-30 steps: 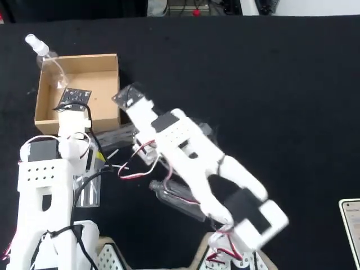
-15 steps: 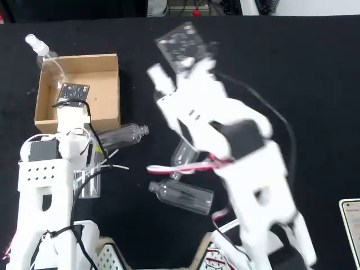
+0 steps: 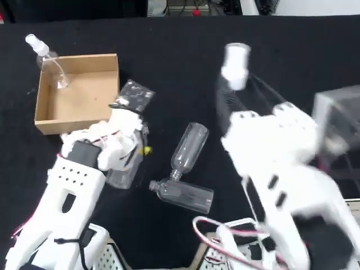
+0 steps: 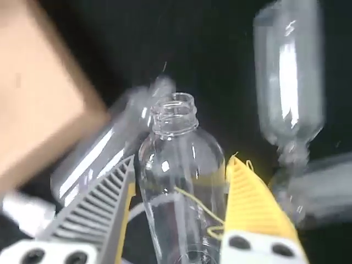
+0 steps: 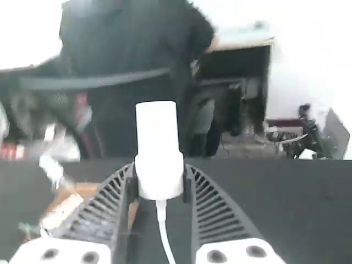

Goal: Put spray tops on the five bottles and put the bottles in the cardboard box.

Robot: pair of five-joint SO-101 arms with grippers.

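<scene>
Capping step in hand. R gripper has its fingers clamped on a white spray top, dip tube hanging below, raised well apart from the bottles. L gripper has an open-necked bottle between its fingers. They look pressed to its sides, tho the wrist view is too smeared to be sure. It's near the cardboard box. A capped bottle leans at the box's far corner. A loose bottle and a second loose bottle lie on the table. Next, I reckon: line the top over the open neck, tube in first, then seat it.
</scene>
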